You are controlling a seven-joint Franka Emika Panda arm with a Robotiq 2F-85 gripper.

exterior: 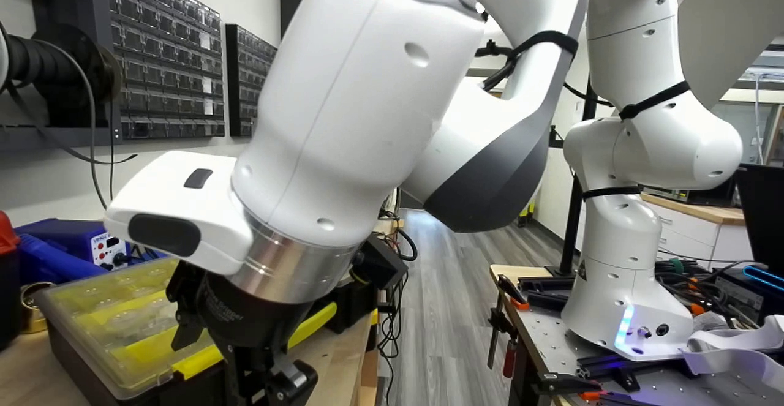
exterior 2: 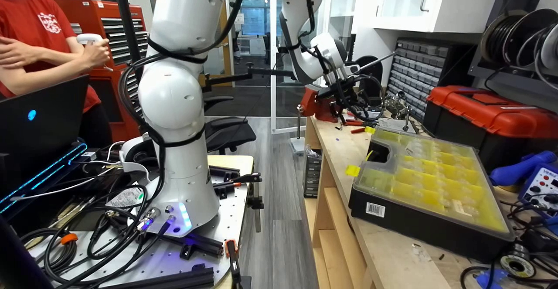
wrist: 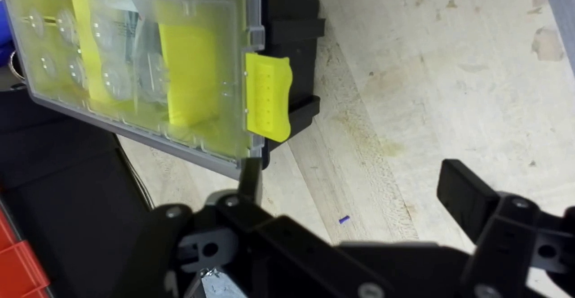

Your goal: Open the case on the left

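The case is wide and black with a clear lid and yellow bins. Its lid (exterior 2: 436, 180) lies down on it, and it also shows in an exterior view (exterior: 116, 314). In the wrist view the case (wrist: 197, 73) fills the upper left, with a yellow latch (wrist: 268, 96) sticking out from its front edge. Another latch (exterior 2: 353, 170) sticks out in an exterior view. My gripper (wrist: 355, 179) is open and empty. Its left finger overlaps the case's front corner in the wrist view; I cannot tell if they touch. In an exterior view the gripper (exterior: 239, 357) partly hides the case.
A red and black toolbox (exterior 2: 492, 110) stands behind the case. A blue device (exterior 2: 542, 188) and a blue tool (exterior 2: 521, 168) lie beside it. A red vise (exterior 2: 320, 106) stands at the bench's far end. A small purple piece (wrist: 344, 219) lies on the bench.
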